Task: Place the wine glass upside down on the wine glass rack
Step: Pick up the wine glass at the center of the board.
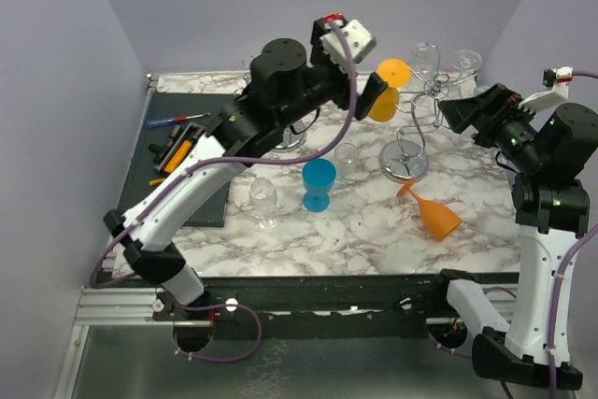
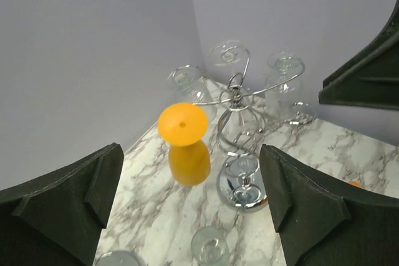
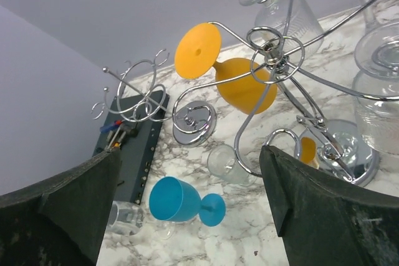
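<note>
An orange wine glass (image 1: 389, 88) hangs upside down, foot up, from an arm of the chrome wine glass rack (image 1: 418, 107). It also shows in the left wrist view (image 2: 189, 163) and the right wrist view (image 3: 246, 85). My left gripper (image 1: 376, 92) is open and empty just left of the glass, not touching it; in its wrist view the glass hangs ahead between the spread fingers (image 2: 68, 204). My right gripper (image 1: 460, 111) is open and empty at the rack's right side. A second orange glass (image 1: 435, 215) lies on its side on the table.
Clear glasses (image 1: 425, 58) hang on the rack's far arms. A blue goblet (image 1: 318, 184) and two clear glasses (image 1: 264, 198) (image 1: 347, 158) stand left of the rack base (image 1: 405, 166). A second chrome rack (image 3: 140, 88) stands beside a dark mat (image 1: 187, 151) with tools.
</note>
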Motion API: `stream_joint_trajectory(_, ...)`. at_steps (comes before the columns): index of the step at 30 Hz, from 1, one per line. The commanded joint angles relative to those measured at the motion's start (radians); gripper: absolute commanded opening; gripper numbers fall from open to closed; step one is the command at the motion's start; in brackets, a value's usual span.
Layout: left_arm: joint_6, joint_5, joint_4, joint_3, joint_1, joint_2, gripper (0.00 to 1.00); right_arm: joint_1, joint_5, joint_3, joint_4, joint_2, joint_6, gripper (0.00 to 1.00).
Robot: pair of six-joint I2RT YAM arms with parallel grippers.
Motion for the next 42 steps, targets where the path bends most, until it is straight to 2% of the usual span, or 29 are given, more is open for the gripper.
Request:
stream_joint_trajectory(1, -0.029, -0.075, -0.131, -0.172, 0.057, -0.155, 0.99, 0.021, -0.103, 0.056, 0.019, 0.061, 0.007, 1.0)
stream_joint_trajectory(4, -0.085, -0.039, -0.153, -0.201, 0.114, -0.198, 0.99, 0.133, -0.016, 0.138, -0.009, 0.128, -0.016, 1.0)
stream_joint_trajectory(9, -0.085, 0.006, -0.17, -0.223, 0.15, -0.226, 0.99, 0.556, 0.325, 0.385, -0.095, 0.341, -0.099, 1.0)
stream_joint_trajectory(10, -0.078, -0.006, -0.173, -0.22, 0.151, -0.228, 0.99, 0.603, 0.389, 0.46, -0.128, 0.393, -0.124, 1.0)
stream_joint_trajectory(15, -0.058, -0.042, -0.225, -0.177, 0.19, -0.241, 0.99, 0.76, 0.624, 0.774, -0.29, 0.625, -0.228, 1.0)
stream_joint_trajectory(18, -0.068, -0.037, -0.251, -0.158, 0.244, -0.253, 0.99, 0.762, 0.549, 0.881, -0.332, 0.71, -0.323, 1.0)
stream_joint_trajectory(20, -0.071, -0.03, -0.257, -0.155, 0.272, -0.264, 0.99, 0.762, 0.474, 0.797, -0.197, 0.666, -0.307, 1.0)
stream_joint_trajectory(24, -0.079, -0.025, -0.274, -0.145, 0.314, -0.281, 0.99, 0.762, 0.257, 0.356, 0.181, 0.444, -0.3, 1.0)
stream_joint_trajectory(25, -0.079, -0.025, -0.281, -0.138, 0.325, -0.282, 0.99, 0.762, 0.237, 0.31, 0.224, 0.419, -0.287, 1.0)
stream_joint_trajectory(27, -0.084, -0.028, -0.295, -0.13, 0.35, -0.285, 0.99, 0.763, 0.343, 0.406, 0.078, 0.5, -0.229, 0.97)
stream_joint_trajectory(28, -0.089, -0.029, -0.302, -0.131, 0.363, -0.288, 0.99, 0.766, 0.362, 0.495, -0.049, 0.566, -0.237, 0.91)
stream_joint_trajectory(30, -0.097, -0.025, -0.318, -0.143, 0.393, -0.296, 0.99, 0.843, 0.501, 0.538, -0.149, 0.637, -0.239, 0.87)
stream_joint_trajectory(32, -0.102, -0.024, -0.34, -0.167, 0.425, -0.307, 0.99, 0.923, 0.656, 0.49, -0.144, 0.653, -0.232, 0.95)
stream_joint_trajectory(34, -0.103, -0.03, -0.365, -0.188, 0.454, -0.315, 0.99, 0.933, 0.693, 0.463, -0.164, 0.672, -0.185, 1.0)
stream_joint_trajectory(38, -0.087, -0.104, -0.447, -0.191, 0.482, -0.301, 0.99, 0.936, 0.763, 0.353, -0.161, 0.676, -0.109, 0.99)
stream_joint_trajectory(42, -0.084, -0.123, -0.508, -0.202, 0.5, -0.299, 0.99, 0.938, 0.794, 0.258, -0.133, 0.669, -0.055, 0.89)
